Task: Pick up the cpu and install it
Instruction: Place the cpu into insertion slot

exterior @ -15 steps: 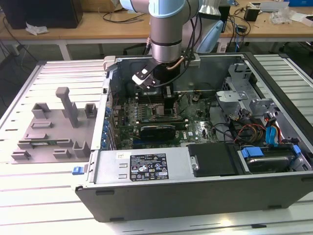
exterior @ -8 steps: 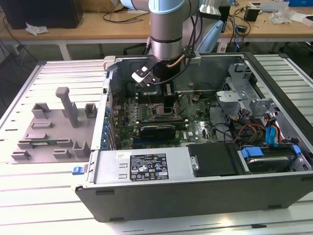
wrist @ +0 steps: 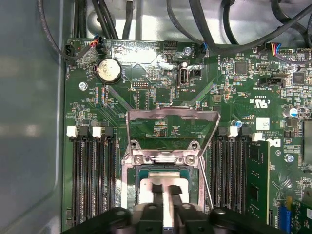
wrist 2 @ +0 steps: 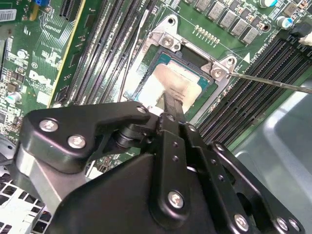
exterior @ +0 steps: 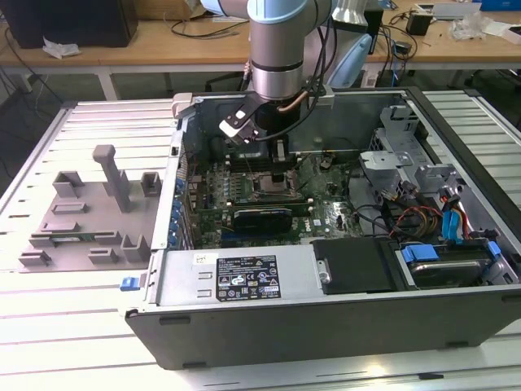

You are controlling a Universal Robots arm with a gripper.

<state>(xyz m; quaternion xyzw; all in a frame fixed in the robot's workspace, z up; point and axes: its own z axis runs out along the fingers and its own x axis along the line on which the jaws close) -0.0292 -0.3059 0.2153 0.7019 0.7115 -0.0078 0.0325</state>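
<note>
The cpu (wrist: 164, 178) appeared seated in its socket (wrist: 137, 170), retaining bracket (wrist: 170, 116) not yet closed, while the end effector (wrist: 165, 187) hovered at its top, fingers (wrist: 156, 192) nearly together, gripping nothing.

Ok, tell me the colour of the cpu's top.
Silvery grey metal; the cpu shows best in the second wrist view.

Exterior view: an open computer case (exterior: 326, 326) lies on a slatted table (exterior: 49, 334), with a green motherboard (exterior: 330, 213) on its floor. At nine o'clock of the case, apart from it, stands a grey tray (exterior: 81, 224) with upright blocks. At three o'clock inside the case run blue cables (exterior: 449, 224). First wrist view: coin battery (wrist: 108, 70), memory slots (wrist: 92, 175), raised metal bracket (wrist: 170, 113).
</note>
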